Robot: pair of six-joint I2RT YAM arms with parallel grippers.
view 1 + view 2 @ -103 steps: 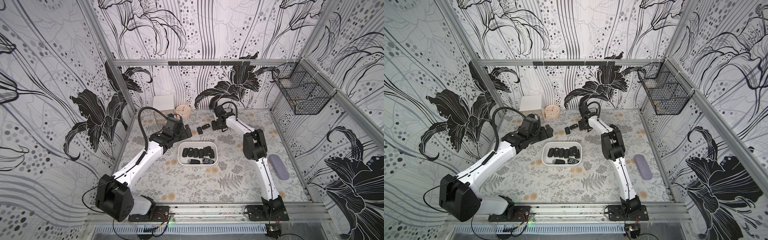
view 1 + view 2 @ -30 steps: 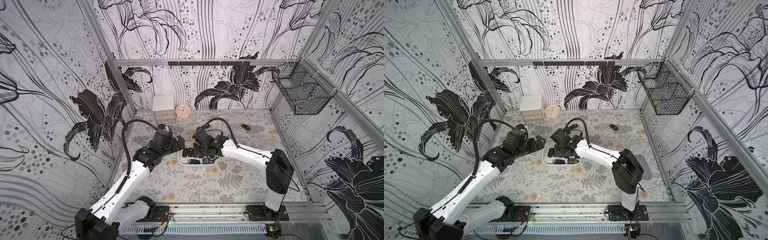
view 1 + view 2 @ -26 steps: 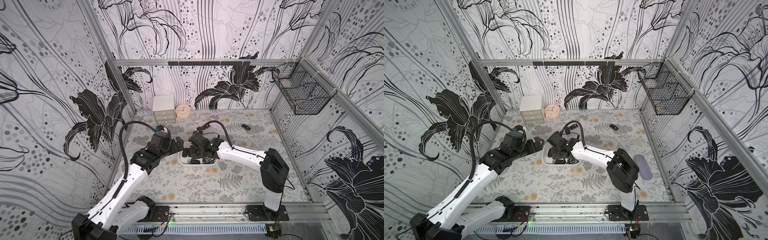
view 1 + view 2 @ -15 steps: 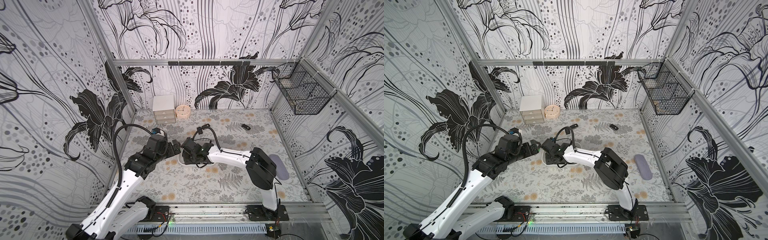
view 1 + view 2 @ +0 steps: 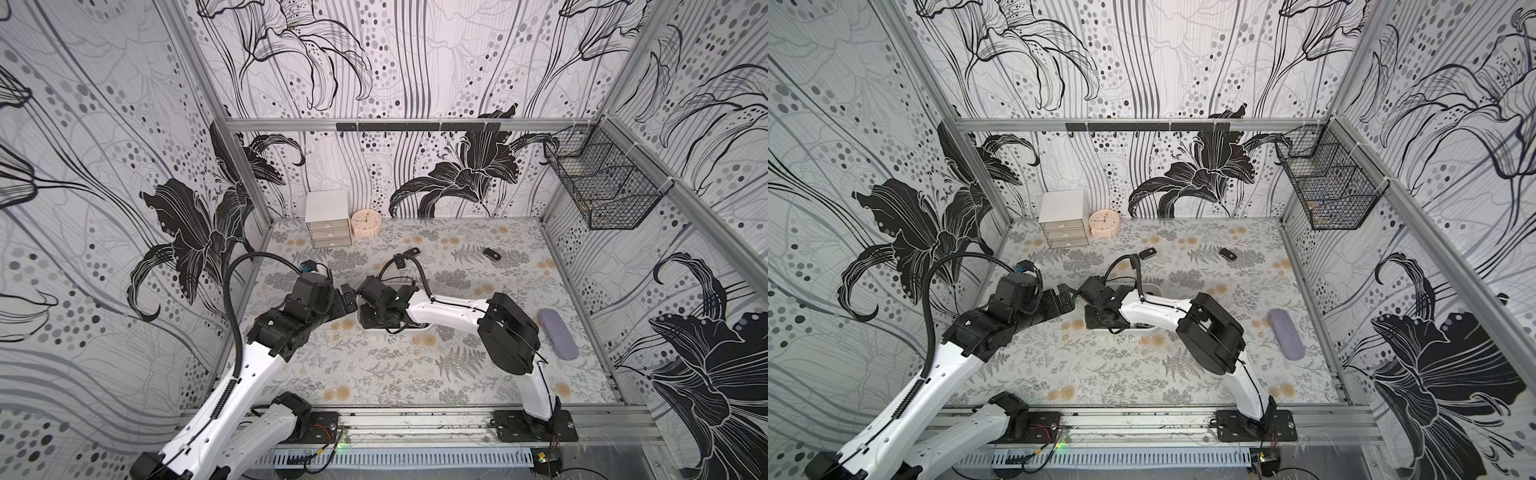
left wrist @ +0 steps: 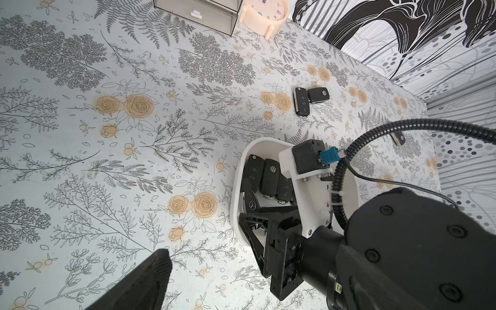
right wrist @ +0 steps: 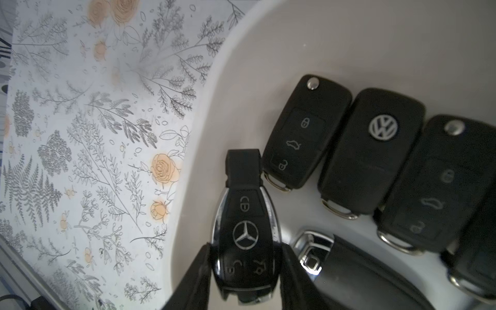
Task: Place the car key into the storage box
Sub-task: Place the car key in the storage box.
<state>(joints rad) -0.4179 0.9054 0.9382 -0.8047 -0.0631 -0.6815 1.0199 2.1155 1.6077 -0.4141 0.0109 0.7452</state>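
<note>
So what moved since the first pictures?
The right gripper swung from the back of the table to the storage box, now shut on a Mercedes key over one end of it. The open left gripper pulled back toward the front, beside the box. The drawer cabinet, clock and Volkswagen keys in the box stayed put.

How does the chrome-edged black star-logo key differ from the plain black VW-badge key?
The star key is pinched by the right gripper; the VW key lies free in the shallow white plastic tray. The star key shows buttons and chrome sides; the VW key only its badge. Both are black.
</note>
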